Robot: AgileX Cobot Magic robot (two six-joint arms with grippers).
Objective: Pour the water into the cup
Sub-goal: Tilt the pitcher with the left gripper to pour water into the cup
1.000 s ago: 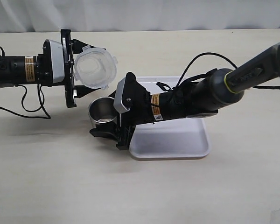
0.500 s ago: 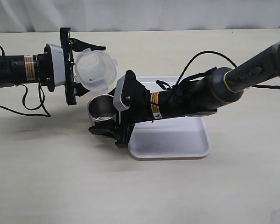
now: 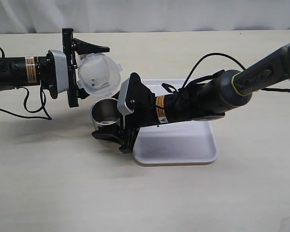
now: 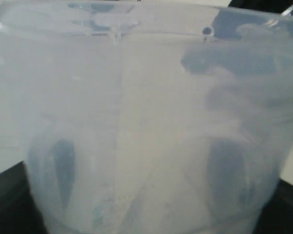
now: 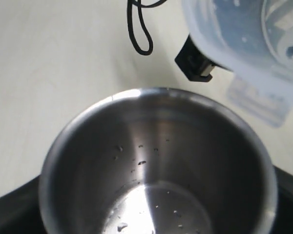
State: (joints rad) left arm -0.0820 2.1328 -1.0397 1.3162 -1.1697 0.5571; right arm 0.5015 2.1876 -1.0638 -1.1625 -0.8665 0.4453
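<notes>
The steel cup (image 3: 104, 112) stands upright on the table, gripped by my right gripper (image 3: 111, 129). In the right wrist view the cup (image 5: 156, 170) fills the lower middle of the frame; only drops show on its inner wall and bottom. My left gripper (image 3: 84, 67) is shut on the translucent plastic beaker (image 3: 97, 73), tipped on its side with its mouth just above and behind the cup. The beaker (image 4: 146, 122) fills the left wrist view; the fingers (image 4: 224, 180) show as dark shapes through its wall. I cannot make out water in the beaker.
A white tray (image 3: 183, 145) lies on the table under the right arm, just right of the cup. Black cables (image 3: 34, 108) trail near the left arm and over the right arm (image 3: 203, 67).
The left gripper has rolled the beaker further at about the same height. The right gripper and cup have stayed in place over the last half second.
</notes>
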